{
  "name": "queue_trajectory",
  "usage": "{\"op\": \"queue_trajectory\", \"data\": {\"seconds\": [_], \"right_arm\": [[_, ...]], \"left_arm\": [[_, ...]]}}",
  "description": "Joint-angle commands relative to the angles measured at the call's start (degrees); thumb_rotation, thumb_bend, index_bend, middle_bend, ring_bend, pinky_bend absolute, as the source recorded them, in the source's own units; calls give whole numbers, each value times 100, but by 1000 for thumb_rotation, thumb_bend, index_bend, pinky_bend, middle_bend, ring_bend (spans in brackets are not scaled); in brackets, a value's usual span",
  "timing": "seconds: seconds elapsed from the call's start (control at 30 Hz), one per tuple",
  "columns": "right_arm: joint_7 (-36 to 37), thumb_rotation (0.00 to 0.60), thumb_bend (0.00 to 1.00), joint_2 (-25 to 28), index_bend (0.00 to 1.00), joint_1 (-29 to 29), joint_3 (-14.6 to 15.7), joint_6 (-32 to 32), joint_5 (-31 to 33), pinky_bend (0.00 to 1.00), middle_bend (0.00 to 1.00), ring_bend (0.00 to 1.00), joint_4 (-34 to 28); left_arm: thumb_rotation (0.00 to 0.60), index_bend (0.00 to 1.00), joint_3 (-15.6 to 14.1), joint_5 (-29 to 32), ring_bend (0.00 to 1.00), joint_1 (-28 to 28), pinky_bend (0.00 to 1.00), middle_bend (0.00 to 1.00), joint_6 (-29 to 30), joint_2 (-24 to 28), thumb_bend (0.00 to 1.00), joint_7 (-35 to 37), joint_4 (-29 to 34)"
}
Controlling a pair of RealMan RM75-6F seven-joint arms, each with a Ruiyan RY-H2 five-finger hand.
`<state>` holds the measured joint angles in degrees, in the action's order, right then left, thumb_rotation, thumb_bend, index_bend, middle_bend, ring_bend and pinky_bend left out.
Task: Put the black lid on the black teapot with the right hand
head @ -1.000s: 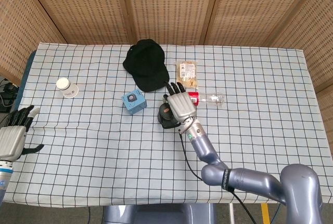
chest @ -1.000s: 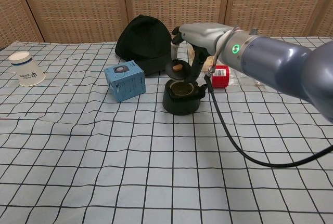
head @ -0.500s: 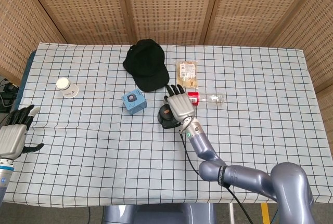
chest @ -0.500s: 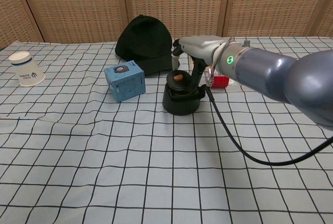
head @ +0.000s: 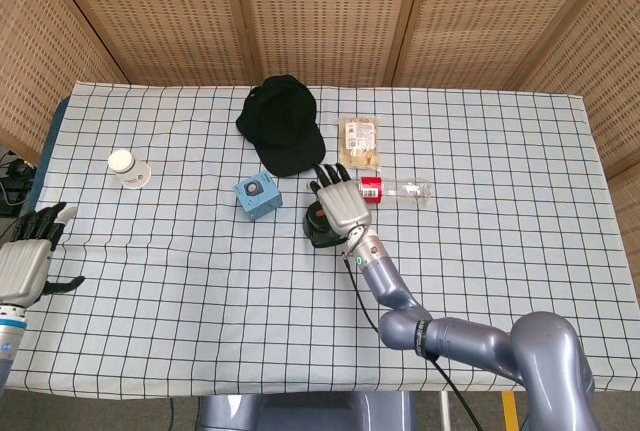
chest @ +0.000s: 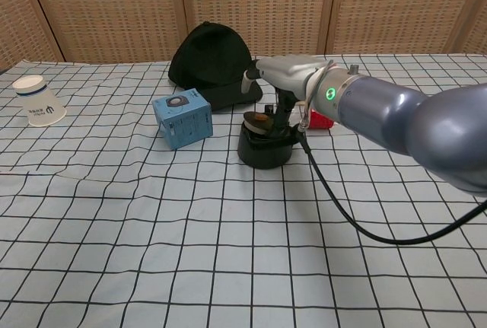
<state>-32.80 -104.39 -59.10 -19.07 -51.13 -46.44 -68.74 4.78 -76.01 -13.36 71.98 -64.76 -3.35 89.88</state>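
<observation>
The black teapot stands mid-table, and the head view shows it partly under my right hand. The black lid, with its brown knob up, sits at the teapot's mouth. My right hand hovers just over it, thumb down against the lid's right edge but no longer pinching it, while the other fingers reach out to the left. The head view shows the lid peeking out beside the hand. My left hand hovers at the table's left edge, fingers apart and holding nothing.
A blue box stands just left of the teapot. A black cap lies behind it. A lying bottle with a red label and a snack packet are behind the right hand. A paper cup lies far left.
My right hand has lowered the lid from above the teapot down onto its mouth. The left hand has stayed put.
</observation>
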Motion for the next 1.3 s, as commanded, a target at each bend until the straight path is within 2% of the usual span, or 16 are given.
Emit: {"op": "queue_trajectory", "data": {"seconds": [0.03,0.63,0.73,0.8,0.93,1.07,1.3], "right_arm": [[-10,600,340,32,215,7,16,-47,-9,0,0,0,-64],[-613,600,342,594,201,237,208,-749,201,0,0,0,-1369],[-747,600,469,637,220,268,292,-861,225,0,0,0,-1496],[-835,600,660,626,251,280,321,-965,248,0,0,0,-1577],[-906,600,872,603,309,290,342,-1049,295,0,0,0,-1680],[-1088,600,969,561,361,296,428,-1148,383,0,0,0,-1792],[-1333,600,990,493,366,292,513,-1225,597,0,0,0,-1874]], "left_arm": [[600,0,-3,-19,0,12,0,0,35,8,61,12,14],[600,0,-63,-154,0,68,0,0,158,108,61,84,136],[600,0,-77,-183,0,66,0,0,155,117,60,101,146],[600,0,-79,-189,0,65,0,0,154,120,61,114,147],[600,0,-76,-188,0,62,0,0,150,118,61,133,136],[600,0,-68,-153,0,53,0,0,123,115,62,142,115],[600,0,-89,-214,0,69,0,0,172,134,62,140,152]]}}
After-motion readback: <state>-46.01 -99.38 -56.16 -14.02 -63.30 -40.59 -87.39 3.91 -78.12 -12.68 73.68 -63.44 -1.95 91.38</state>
